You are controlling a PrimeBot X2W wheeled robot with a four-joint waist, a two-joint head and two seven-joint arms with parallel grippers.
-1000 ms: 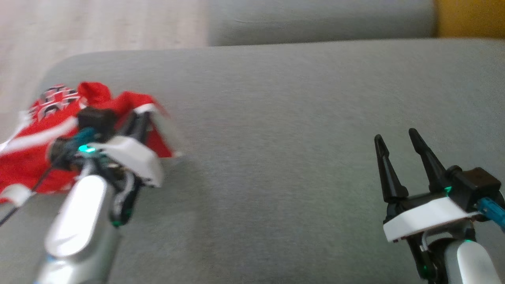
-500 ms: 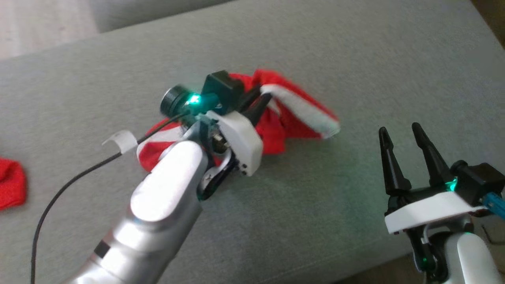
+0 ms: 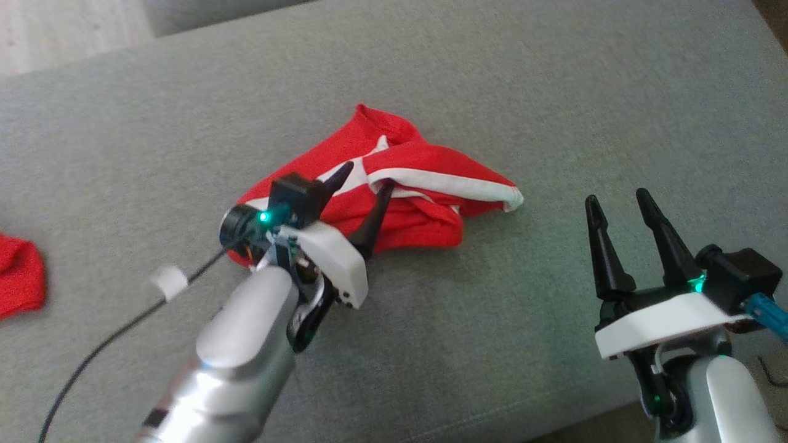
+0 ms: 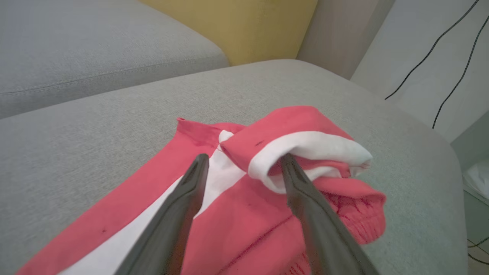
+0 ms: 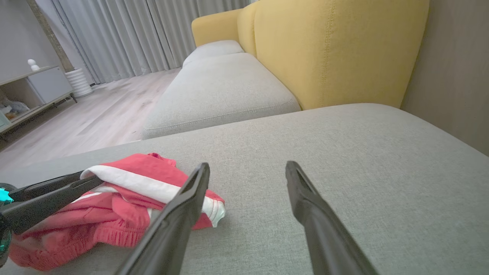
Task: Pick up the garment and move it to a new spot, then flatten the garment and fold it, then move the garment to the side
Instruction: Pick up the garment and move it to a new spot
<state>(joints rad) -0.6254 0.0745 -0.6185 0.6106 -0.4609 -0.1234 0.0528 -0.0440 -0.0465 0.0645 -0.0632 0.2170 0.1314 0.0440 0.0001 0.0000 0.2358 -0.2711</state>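
Garment: a red piece with white bands (image 3: 400,184) is lying crumpled near the middle of a grey sofa cushion (image 3: 523,92), bunched into loose folds.
Garment detail: one white-edged fold (image 4: 305,141) is rolling up on itself at the heap's 3 o'clock end. A flatter red and white strip is running out toward 7 o'clock in the left wrist view.
Left gripper: it (image 3: 368,174) is hovering over the heap's 8 o'clock side with its jaws spread wide and gripping nothing. In the left wrist view, one finger (image 4: 301,191) is touching the rolled white hem while the other is lying over the flat strip.
Right gripper: it (image 3: 616,197) is waiting at 4 o'clock in the head view, well apart from the garment, jaws wide and empty above bare cushion.
Nearby cloth: a second red piece (image 3: 21,280) is sitting at the 9 o'clock edge of the head view, well apart from the heap.
Cable: a dark cable (image 3: 92,354) with a white tag (image 3: 169,282) is trailing from the left wrist toward 7 o'clock.
Surroundings: a yellow backrest (image 5: 324,49) is rising beyond the cushion at 12 o'clock in the right wrist view, with grey curtains (image 5: 133,34) and a wooden floor (image 5: 95,118) toward 10 o'clock.
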